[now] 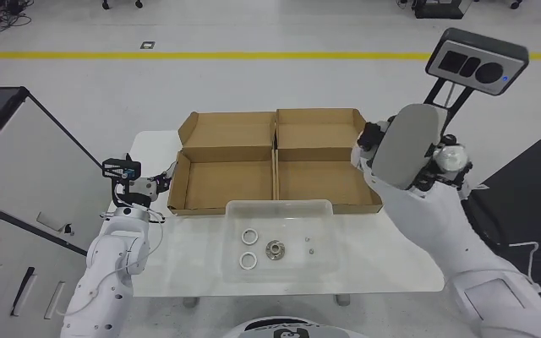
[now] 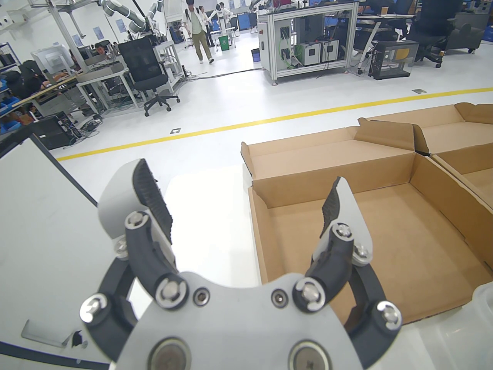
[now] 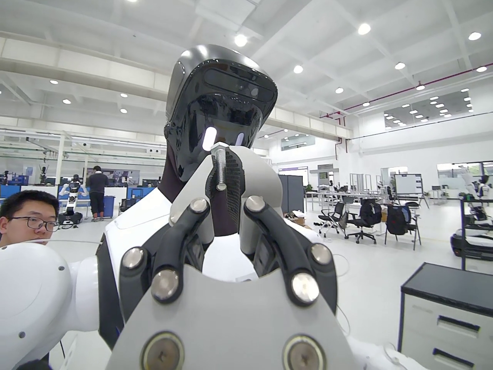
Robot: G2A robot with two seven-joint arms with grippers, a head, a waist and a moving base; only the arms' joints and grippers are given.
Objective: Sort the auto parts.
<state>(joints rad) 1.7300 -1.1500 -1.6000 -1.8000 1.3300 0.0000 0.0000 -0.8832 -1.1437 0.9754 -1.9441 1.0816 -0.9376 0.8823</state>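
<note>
Boxes [image 1: 221, 184] are matt brown cardboard; the tray [image 1: 279, 204] is clear glossy plastic, with smooth white rings [image 1: 244, 237] and a shiny metal hub [image 1: 274, 248]. Left gripper [image 2: 240, 175]: matt grey metal, black ribbed pads [image 2: 154, 202]. Right gripper [image 3: 223, 155] pinches a bright threaded metal bolt [image 3: 220, 169].

Pale floor [image 1: 254, 84], yellow line [image 1: 211, 56], black office chair [image 2: 148, 71].

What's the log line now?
right gripper: shut on silver threaded bolt, raised | left gripper: open, beside brown cardboard box | clear plastic tray: two white rings, metal hub
</note>
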